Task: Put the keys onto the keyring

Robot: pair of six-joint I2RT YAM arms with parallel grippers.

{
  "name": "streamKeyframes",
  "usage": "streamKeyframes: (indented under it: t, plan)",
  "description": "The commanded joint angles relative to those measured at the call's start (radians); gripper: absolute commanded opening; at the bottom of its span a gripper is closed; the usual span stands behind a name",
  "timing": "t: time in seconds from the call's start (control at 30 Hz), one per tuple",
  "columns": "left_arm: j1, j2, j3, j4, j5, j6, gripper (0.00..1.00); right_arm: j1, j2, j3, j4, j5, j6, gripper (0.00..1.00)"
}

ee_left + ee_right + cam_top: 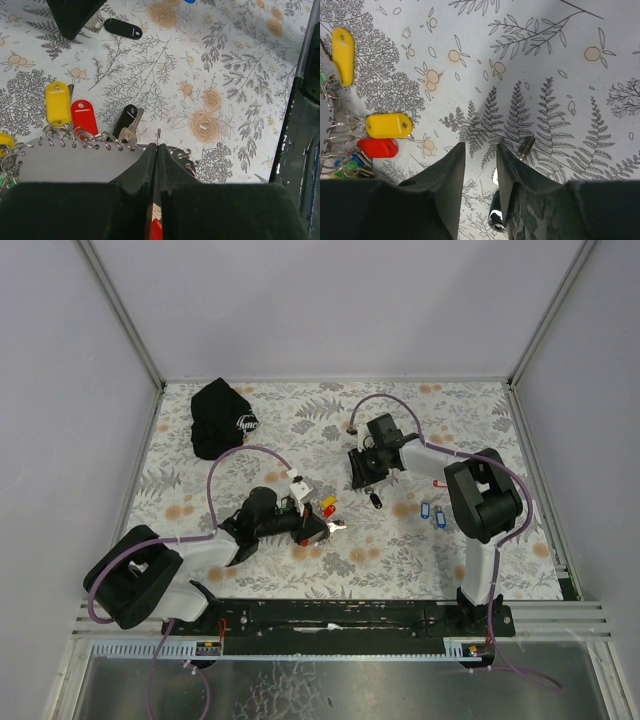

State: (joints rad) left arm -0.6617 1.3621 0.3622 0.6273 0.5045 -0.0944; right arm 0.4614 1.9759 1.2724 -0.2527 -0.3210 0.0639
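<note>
at table centre: left gripper (157, 150) clamped shut on keyring (158, 134), thin wire poking out between closed jaws; tagged keys (84, 116) on grey bar (75, 162) just beside. right gripper (481, 150) part open, straddling black-tag key (496, 214), contact unclear. open table (235, 60) ahead; black rail (295, 145) to one side. blue keys (425, 509) loose on table beside right arm.

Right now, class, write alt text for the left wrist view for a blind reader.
The left hand, shut, pinches a keyring above a floral tablecloth. Left of it, wire loops edge a grey bar, with a yellow tag, a red tag and a black tag beside them.
</note>
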Motion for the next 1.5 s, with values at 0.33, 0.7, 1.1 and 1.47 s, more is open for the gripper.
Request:
streamKeyframes:
  t: [0.33, 0.7, 1.1, 1.47]
  plan:
    - [-0.016, 0.010, 0.039, -0.003, 0.018, 0.023, 0.01, -0.069, -0.122, -0.130, -0.122, 0.136, 0.064, 0.40]
    - [-0.019, 0.037, 0.060, -0.018, 0.039, 0.022, 0.01, -0.069, -0.257, -0.270, -0.150, 0.130, 0.123, 0.41]
    - [-0.022, 0.044, 0.066, -0.024, 0.050, 0.020, 0.01, -0.014, -0.435, -0.321, -0.087, 0.078, 0.016, 0.49]
    - [-0.024, 0.042, 0.067, -0.031, 0.050, 0.024, 0.01, 0.105, -0.385, -0.241, -0.261, 0.318, -0.190, 0.47]
